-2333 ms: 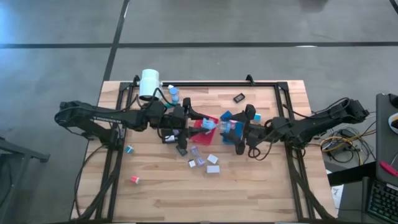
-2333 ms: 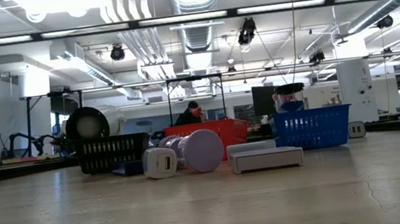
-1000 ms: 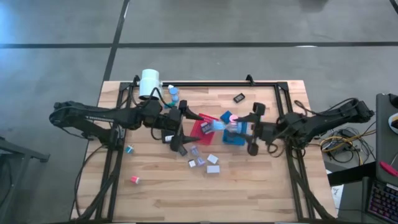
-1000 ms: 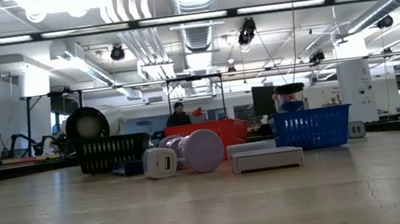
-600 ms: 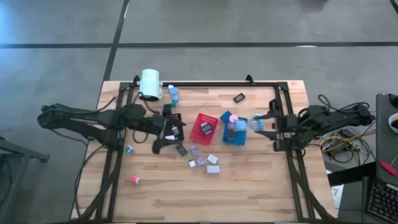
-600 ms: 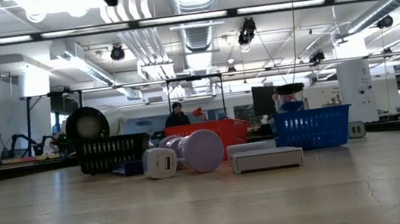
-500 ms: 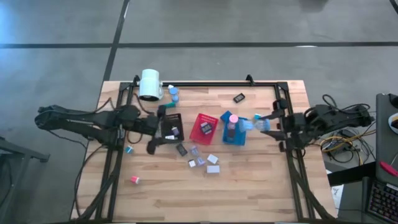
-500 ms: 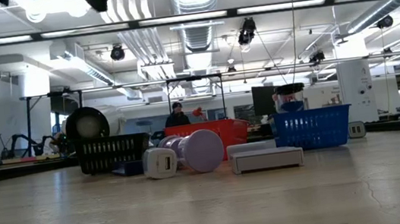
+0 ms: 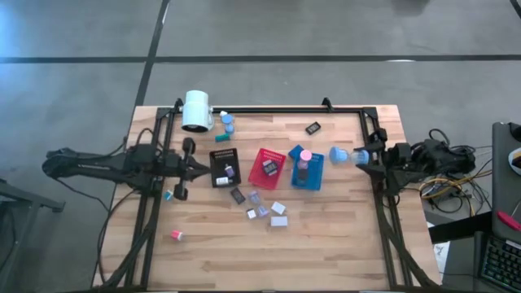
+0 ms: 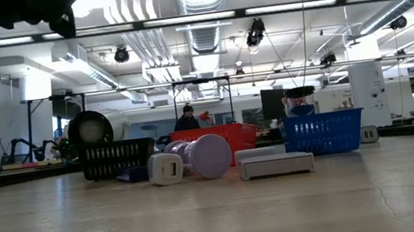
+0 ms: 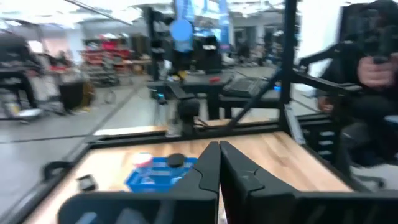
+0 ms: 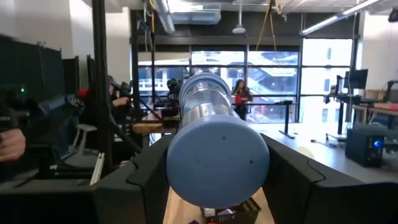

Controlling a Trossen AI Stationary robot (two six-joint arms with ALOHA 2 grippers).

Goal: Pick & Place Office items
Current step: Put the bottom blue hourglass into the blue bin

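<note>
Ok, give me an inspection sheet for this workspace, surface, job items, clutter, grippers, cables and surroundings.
Surface: wooden table, inside a black frame.
Job's things: small pieces in the black tray, red tray and blue tray; loose blocks beside them.
Clutter: white cylinder at the far left corner.
Grippers: left gripper shut, empty, by the left edge; right gripper holds a blue cylinder by the right edge.
Cables: bundle off the table's right side.
Surroundings: person in the room beyond.
</note>
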